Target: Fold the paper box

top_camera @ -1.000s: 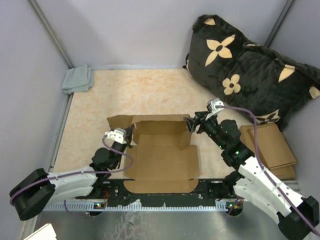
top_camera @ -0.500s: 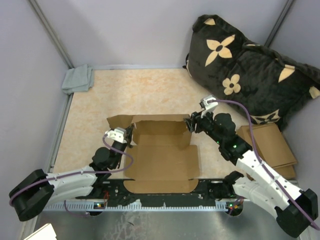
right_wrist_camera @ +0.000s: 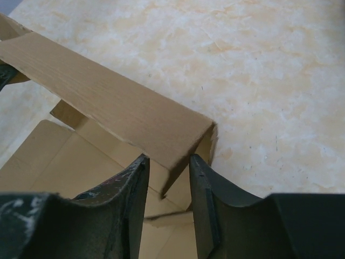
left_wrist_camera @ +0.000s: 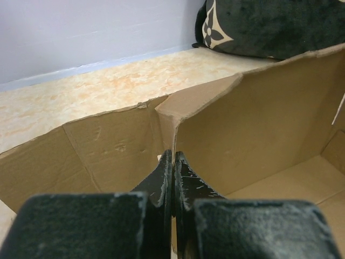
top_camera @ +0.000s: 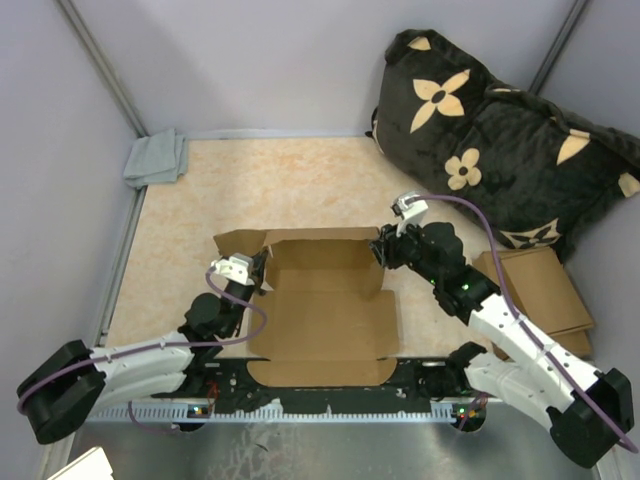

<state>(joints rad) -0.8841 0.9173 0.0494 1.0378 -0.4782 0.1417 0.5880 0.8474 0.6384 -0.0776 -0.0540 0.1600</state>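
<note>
Paper box (top_camera: 325,305), open, on the bench (top_camera: 300,180) with its rear wall raised. Left end effector (left_wrist_camera: 172,171): pinched narrow on the cardboard at the box's left rear corner. Right end effector (right_wrist_camera: 168,162): fingers slightly parted, astride the box's right rear corner. Right of the box, a cardboard stack (top_camera: 545,290). Beyond the box, a cloth (top_camera: 157,158) and a cushion (top_camera: 500,130).

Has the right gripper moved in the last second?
Yes. The right gripper swung left at its rear, away from the cardboard stack; its front stayed by the box.
</note>
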